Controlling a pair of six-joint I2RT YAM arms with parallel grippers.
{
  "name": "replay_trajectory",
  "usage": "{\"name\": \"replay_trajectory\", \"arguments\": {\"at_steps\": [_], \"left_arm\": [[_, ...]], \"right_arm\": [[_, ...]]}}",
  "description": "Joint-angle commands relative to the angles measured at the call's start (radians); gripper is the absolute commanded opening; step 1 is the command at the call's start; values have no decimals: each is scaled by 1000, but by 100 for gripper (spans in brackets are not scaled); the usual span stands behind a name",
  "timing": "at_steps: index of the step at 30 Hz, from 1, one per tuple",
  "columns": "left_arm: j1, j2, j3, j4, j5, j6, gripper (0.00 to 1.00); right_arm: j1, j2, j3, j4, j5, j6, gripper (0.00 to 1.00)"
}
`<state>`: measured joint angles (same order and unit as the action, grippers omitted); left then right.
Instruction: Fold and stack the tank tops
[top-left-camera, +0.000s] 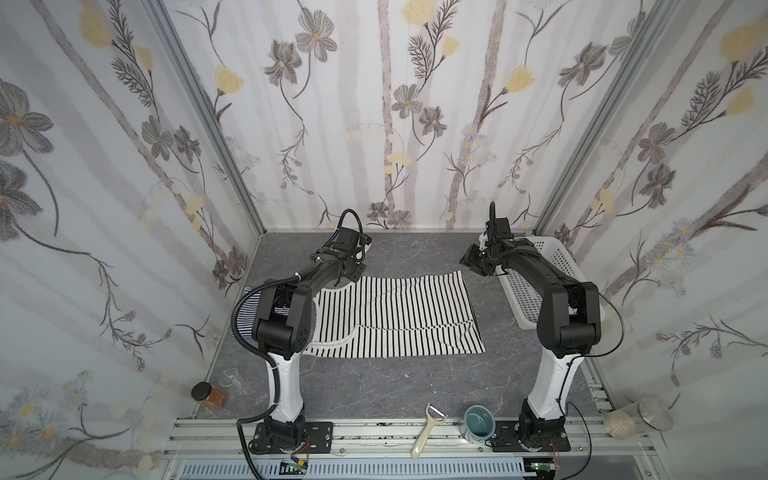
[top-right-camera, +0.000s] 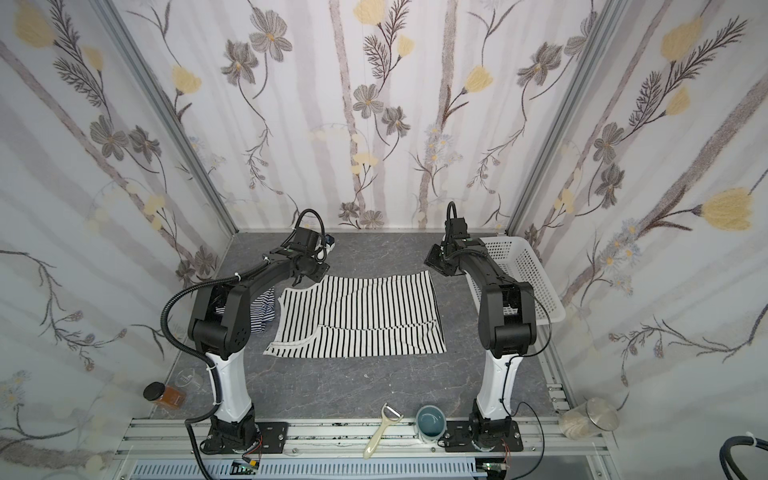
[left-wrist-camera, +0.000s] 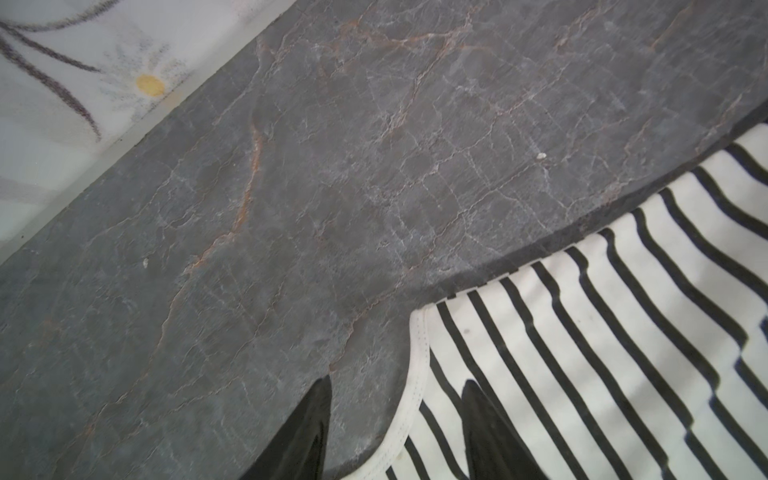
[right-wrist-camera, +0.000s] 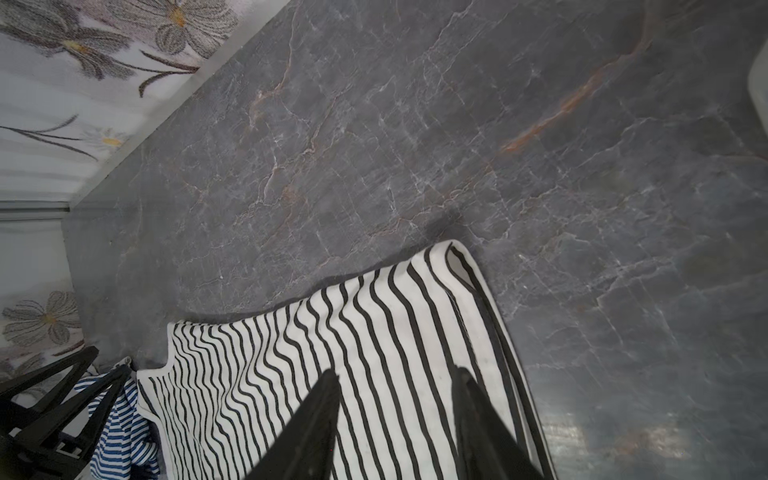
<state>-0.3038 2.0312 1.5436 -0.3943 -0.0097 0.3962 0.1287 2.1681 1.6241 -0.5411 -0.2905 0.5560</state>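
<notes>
Black-striped white tank top (top-left-camera: 395, 316) is lying flat; I am hovering left gripper (left-wrist-camera: 398, 380) and right gripper (right-wrist-camera: 395, 370) by its far corners, jaws apart, empty, planning matched corner pinches.

Wide-striped tank top (top-left-camera: 399, 316): flat on the table (top-left-camera: 374, 386), centre of frame in both top views.
Fine-striped tank top (top-right-camera: 264, 309): on the table, just left of the wide-striped tank top.
Basket (top-left-camera: 565, 266): on the table, right of the wide-striped tank top, apart from it.
Peeler (top-left-camera: 426, 432): lower centre, across the front rail (top-left-camera: 374, 434).
Cup (top-left-camera: 478, 422): just right of the peeler.
Spice jar (top-left-camera: 208, 395): lower left.
Glass jar (top-left-camera: 636, 417): lower right.
</notes>
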Motion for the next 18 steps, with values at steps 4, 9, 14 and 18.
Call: {"name": "replay_trajectory", "arguments": {"at_steps": [4,9,14,18], "left_arm": [[1,44,21,5,81,-34,53],[2,20,5,5,113,-46,53],[3,9,-10,5,119,-43,53],[9,4,-24,5,126,-41,53]], "right_arm": [[-8,126,91,-5,-40,-16,46],[-7,197,130,-11,-32,-17,46],[-1,267,193,-36,-34,-32,45],[2,283,204,-33,-41,-34,39]]}}
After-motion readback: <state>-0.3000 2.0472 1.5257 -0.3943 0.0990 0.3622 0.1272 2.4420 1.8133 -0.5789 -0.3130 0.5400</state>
